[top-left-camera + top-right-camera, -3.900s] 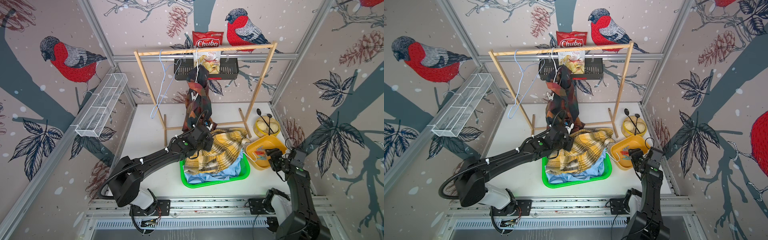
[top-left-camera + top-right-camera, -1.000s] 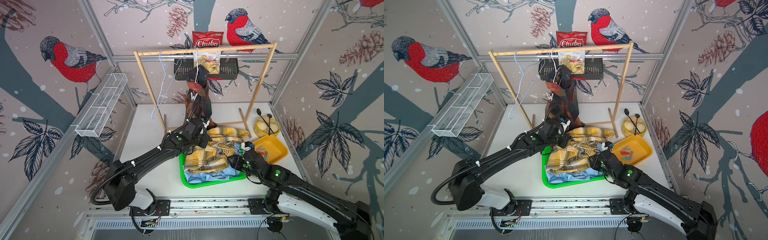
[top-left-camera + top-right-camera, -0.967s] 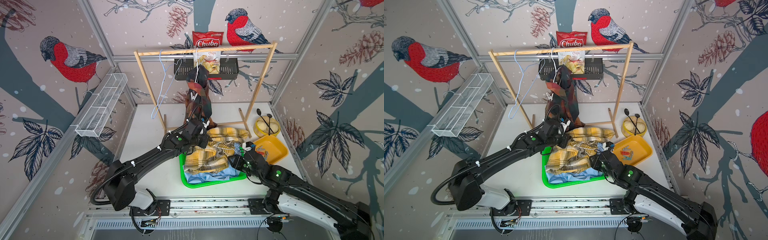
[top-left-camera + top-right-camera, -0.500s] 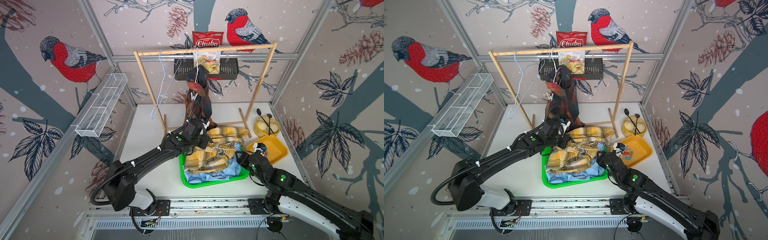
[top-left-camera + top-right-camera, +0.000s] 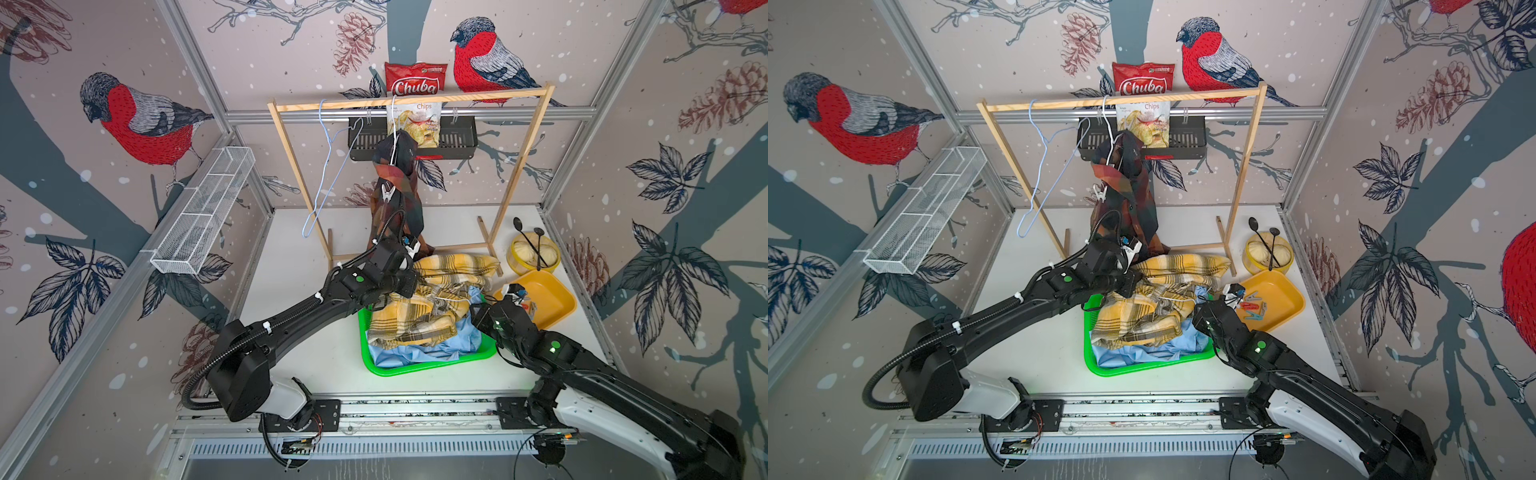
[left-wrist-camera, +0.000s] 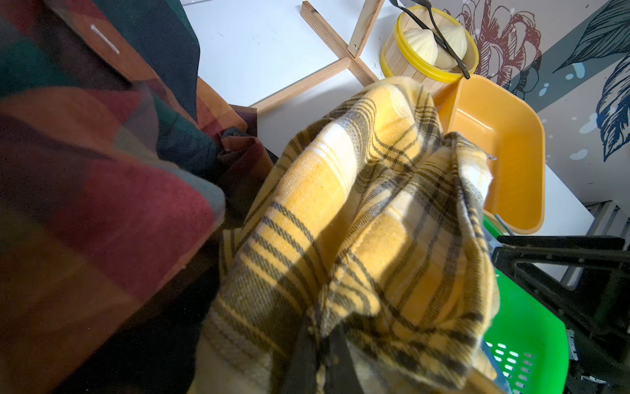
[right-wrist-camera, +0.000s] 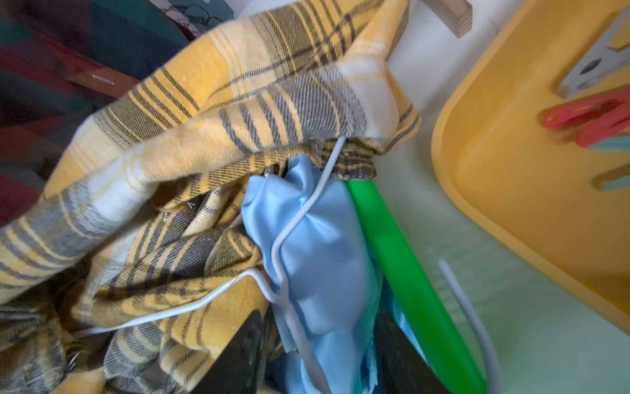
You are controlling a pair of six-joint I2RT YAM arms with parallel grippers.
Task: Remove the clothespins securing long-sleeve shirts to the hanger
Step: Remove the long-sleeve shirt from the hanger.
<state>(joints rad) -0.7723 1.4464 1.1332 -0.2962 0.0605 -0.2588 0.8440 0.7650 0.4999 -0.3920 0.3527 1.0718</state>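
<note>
Top views: the dark check shirt [image 5: 399, 183] hangs from the wooden rack [image 5: 478, 94], and one whitish clothespin [image 5: 387, 192] is clipped on its edge.
Green basket [image 5: 415, 369]: it stands on the counter [image 5: 299, 257]. The yellow plaid shirt [image 5: 428, 307] is heaped on top and the light blue shirt [image 5: 415, 355] lies under it.
White wire hanger [image 7: 289, 238]: it lies in the pile, running across the light blue shirt and under the plaid cloth.
Left hand [image 6: 320, 341]: closed, pinching a fold of the yellow plaid shirt.
Right hand [image 7: 318, 344]: at the basket side nearest the yellow tray [image 5: 1285, 297]. Its fingers are apart, with blue cloth and hanger wire between them; whether they press on these I cannot tell.
Yellow tray: just beside the basket, with loose clothespins [image 5: 1252, 309] in red, teal and grey inside.
</note>
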